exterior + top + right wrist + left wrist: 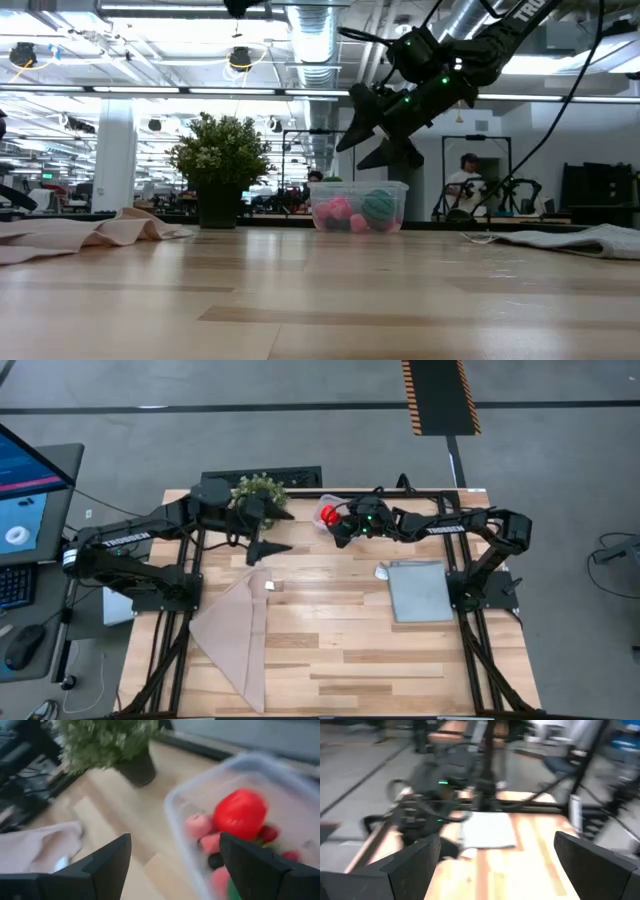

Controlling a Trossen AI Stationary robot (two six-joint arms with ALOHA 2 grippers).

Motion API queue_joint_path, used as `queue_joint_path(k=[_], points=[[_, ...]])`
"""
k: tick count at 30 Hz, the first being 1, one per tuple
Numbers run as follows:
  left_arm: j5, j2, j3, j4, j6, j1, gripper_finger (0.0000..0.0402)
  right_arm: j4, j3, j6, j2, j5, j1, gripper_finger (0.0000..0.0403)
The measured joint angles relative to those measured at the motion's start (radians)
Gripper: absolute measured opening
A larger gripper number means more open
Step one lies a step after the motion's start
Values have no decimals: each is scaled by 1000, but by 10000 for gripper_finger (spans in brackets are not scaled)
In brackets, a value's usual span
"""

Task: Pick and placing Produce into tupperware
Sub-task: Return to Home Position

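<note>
Hovering over clear rounded tub (352,190) w/ glossy produce (241,813), right hand (175,842) fingers apart

The worktop (330,650) is made of pale wooden planks. Along its far edge stand a potted plant (258,490) and, near it, a clear plastic tub (358,187). A beige cloth (235,630) lies spread over the left half. A grey-blue sheet (420,590) lies flat on the right, with a small white scrap (382,571) at its corner nearest the tub.

Bright even overhead light, ceiling strip lights (150,90) glaring in low view, soft shadows on table (340,650)
</note>
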Motion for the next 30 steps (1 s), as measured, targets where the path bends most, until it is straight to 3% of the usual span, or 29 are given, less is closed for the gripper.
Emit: queue_joint_path(k=[4, 7, 11, 14, 17, 21, 26, 30], points=[[-116, 4, 0, 3, -65, 1, 382, 3, 0, 8, 0, -98, 28, 327], [-6, 4, -10, 39, 18, -11, 382, 57, 0, -51, 0, -117, 80, 327], [205, 3, -54, 284, -20, -52, 382, 220, 0, -84, -2, -129, 154, 327], [228, 2, -80, 367, -87, -80, 382, 302, -1, -116, -53, -205, 197, 327], [172, 3, -83, 339, -150, -81, 382, 279, 0, -162, -139, -256, 244, 327], [99, 3, -107, 343, -91, -93, 382, 246, -1, -223, -282, -240, 324, 327], [91, 2, -301, 783, -93, -179, 382, 142, 0, -299, -446, -108, 455, 327], [-17, -2, -449, 918, -96, -204, 382, 61, -9, -345, -513, 50, 589, 327]])
